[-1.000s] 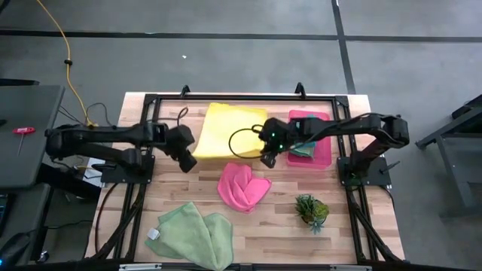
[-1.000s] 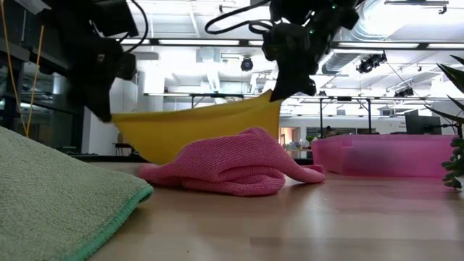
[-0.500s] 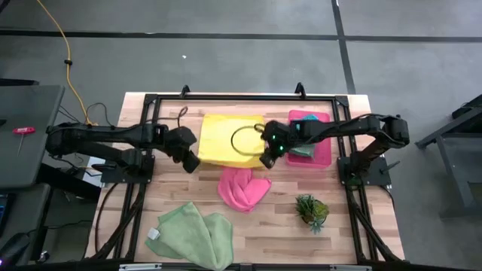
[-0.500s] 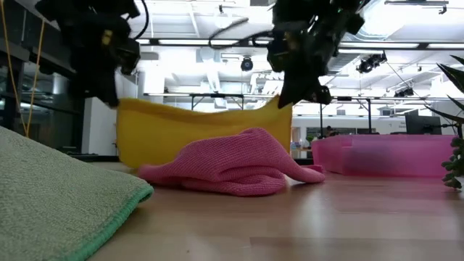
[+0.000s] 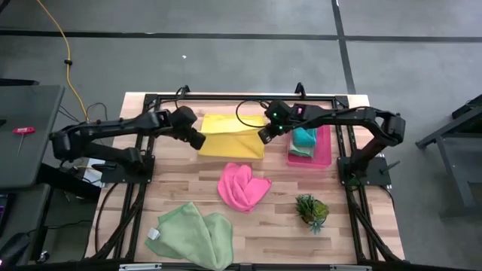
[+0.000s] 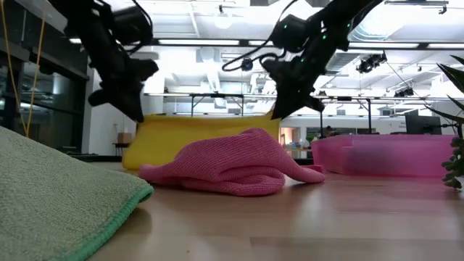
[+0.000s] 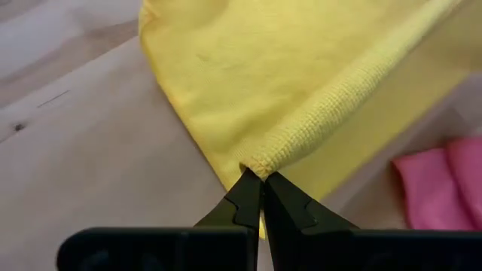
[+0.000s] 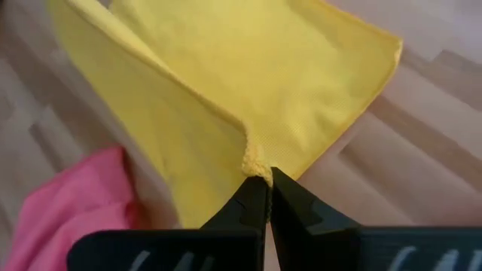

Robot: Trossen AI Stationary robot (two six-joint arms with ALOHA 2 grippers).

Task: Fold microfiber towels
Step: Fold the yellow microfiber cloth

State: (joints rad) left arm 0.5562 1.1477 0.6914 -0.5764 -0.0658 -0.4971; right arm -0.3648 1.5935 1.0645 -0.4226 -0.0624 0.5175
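A yellow microfiber towel (image 5: 230,137) lies at the table's far middle, partly doubled over, its fold toward the near side. My left gripper (image 5: 197,140) is shut on its left corner and my right gripper (image 5: 263,135) on its right corner, the raised edge sagging between them (image 6: 199,134). A hot pink towel (image 5: 242,185) lies crumpled just nearer. Pale green towels (image 5: 192,235) lie at the near left. A teal towel (image 5: 304,138) rests in the pink tray (image 5: 325,143). My left gripper (image 7: 261,175) pinches the yellow towel's hemmed corner (image 7: 260,160) between its two fingers, slanting down from the table's left. The corner is lifted; the cloth falls away from it onto the table. My right gripper (image 8: 267,177) pinches the opposite corner (image 8: 254,162) between its two fingers, slanting down from the right. That corner is bunched and lifted, with the cloth spreading below it onto the wood.
A small spiky green plant (image 5: 311,211) stands at the near right. The pink tray (image 6: 391,156) sits by the right arm. A black frame (image 5: 226,98) runs around the table. The green towel (image 6: 51,196) fills the low view's near left.
Both grippers, still shut on the yellow towel's corners, have gone toward the table's far edge and turned. The held edge has been carried over the part lying on the table, so the towel folds over itself, with its crease on the near side.
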